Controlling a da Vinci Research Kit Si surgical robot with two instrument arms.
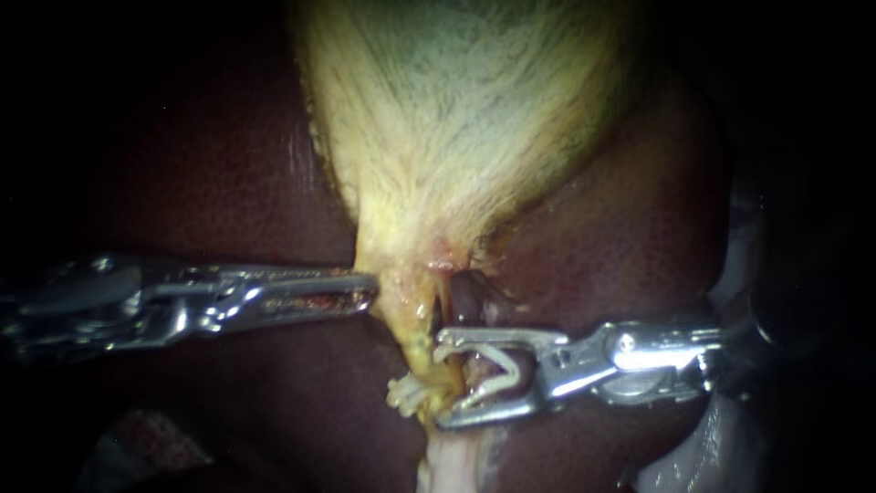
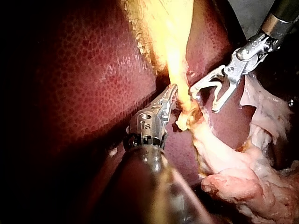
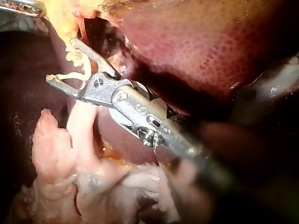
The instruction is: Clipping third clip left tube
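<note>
1. Nearest the endoscope, a pale strand of tissue (image 1: 447, 466) ran off the lower edge, in line with the left tube (image 1: 426, 351).
2. Just beyond it, our right instrument (image 1: 442, 379) came in from the right. Its jaws stood wide apart and held an open white clip (image 1: 488, 390), which was seated between them and touched both.
3. The jaw tips reached the left tube, which lay at the clip's mouth. We could not tell whether the tube sat fully between the clip's legs.
4. A placed clip (image 1: 406, 393), white, sat on the left tube just beside the lower jaw tip. We could not count how many were there.
5. A darker tube (image 1: 470, 297) lay just right of the left tube, beyond the upper jaw.
6. Our left instrument (image 1: 370, 292) came in from the left. Its jaws were nearly together, pinching the edge of the gallbladder (image 1: 456, 110) at its narrow neck.
7. Farthest back, the gallbladder widened upward over the dark red liver (image 1: 210, 183).
</note>
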